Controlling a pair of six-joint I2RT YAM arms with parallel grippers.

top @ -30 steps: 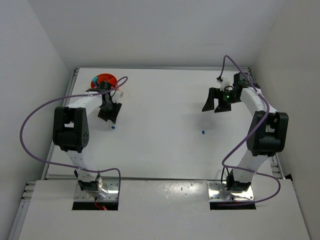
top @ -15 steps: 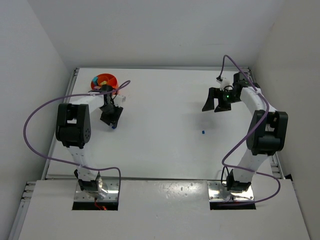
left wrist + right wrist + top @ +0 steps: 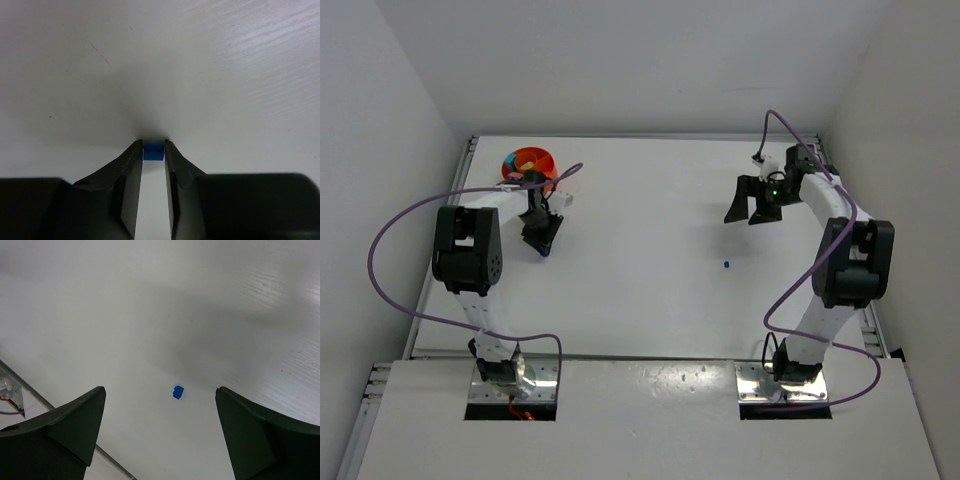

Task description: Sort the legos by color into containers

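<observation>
A tiny blue lego [image 3: 153, 152] lies on the white table, pinched between the tips of my left gripper [image 3: 153, 144]. In the top view the left gripper [image 3: 542, 243] is down at the table, just below the orange bowl [image 3: 546, 160], which holds several coloured legos. A second tiny blue lego [image 3: 728, 264] lies right of the table's middle. It also shows in the right wrist view [image 3: 178, 392]. My right gripper [image 3: 748, 212] hangs wide open and empty above the table at the back right, with that lego seen between its jaws [image 3: 160, 390].
White walls close in the table on the left, back and right. The table's metal edge [image 3: 30, 395] shows at the lower left of the right wrist view. Purple cables loop from both arms.
My left gripper has moved a little towards the near side, come down on the blue lego and closed on it. The right arm has not moved.
</observation>
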